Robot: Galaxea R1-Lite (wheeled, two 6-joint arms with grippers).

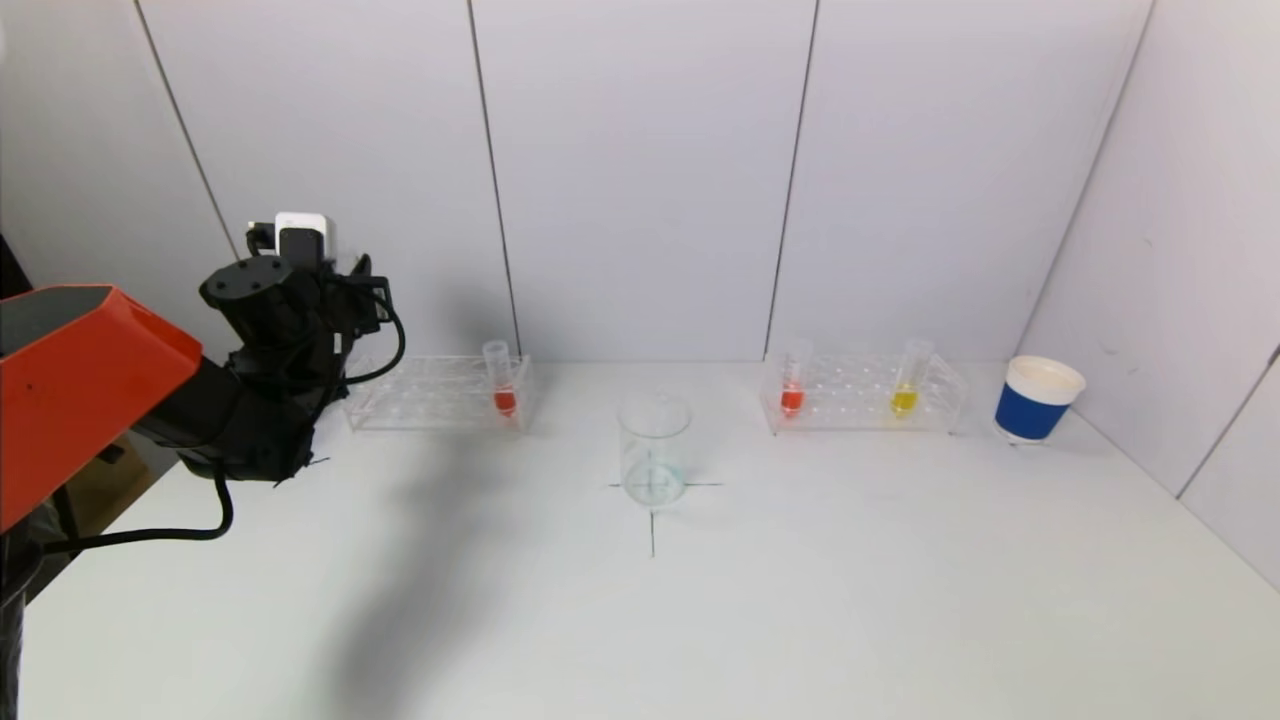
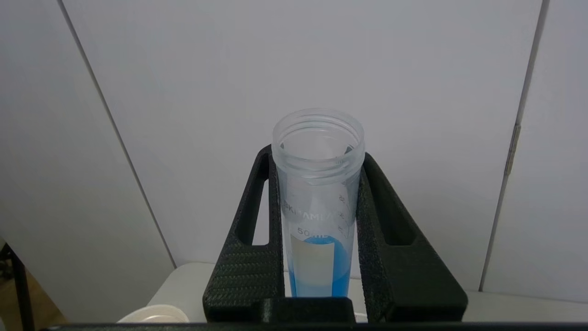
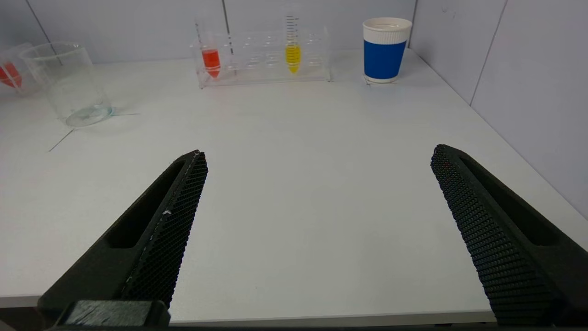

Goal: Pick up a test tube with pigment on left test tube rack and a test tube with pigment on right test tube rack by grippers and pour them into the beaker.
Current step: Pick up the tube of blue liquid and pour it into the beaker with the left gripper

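My left gripper [image 2: 317, 156] is shut on a clear test tube [image 2: 317, 193] holding blue pigment, upright and lifted off the table. In the head view only the left arm's wrist [image 1: 265, 330] shows, raised beside the left rack [image 1: 420, 395], where a red-pigment tube [image 1: 500, 385] stands. The glass beaker [image 1: 654, 450] sits at the table's centre on a drawn cross. The right rack [image 1: 865, 395] carries a red tube [image 1: 793, 385] and a yellow tube [image 1: 907, 385]. My right gripper [image 3: 319, 151] stands open and empty above the table's front edge, far from the rack [image 3: 264, 59].
A blue paper cup with a white rim [image 1: 1037, 398] stands to the right of the right rack, near the side wall. White wall panels close off the table at the back and on the right.
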